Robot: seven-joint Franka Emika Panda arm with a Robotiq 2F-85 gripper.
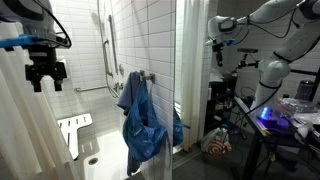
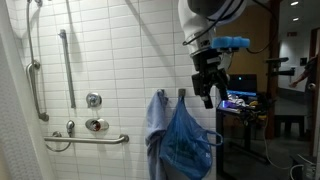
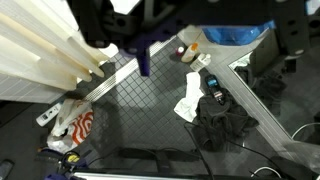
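Hand (image 2: 207, 92) hangs mid-air, jaws spread wide, nothing held. We see a blue bag (image 2: 186, 145) at its 7 o'clock in an exterior view, slung on a wall hook (image 2: 182, 94) so it drapes clear of the shower floor (image 1: 105, 152); paler towel (image 2: 156, 125) touching it at 9 o'clock.

Cloth towel (image 2: 155, 135), glossy wht tile wall (image 2: 120, 50)
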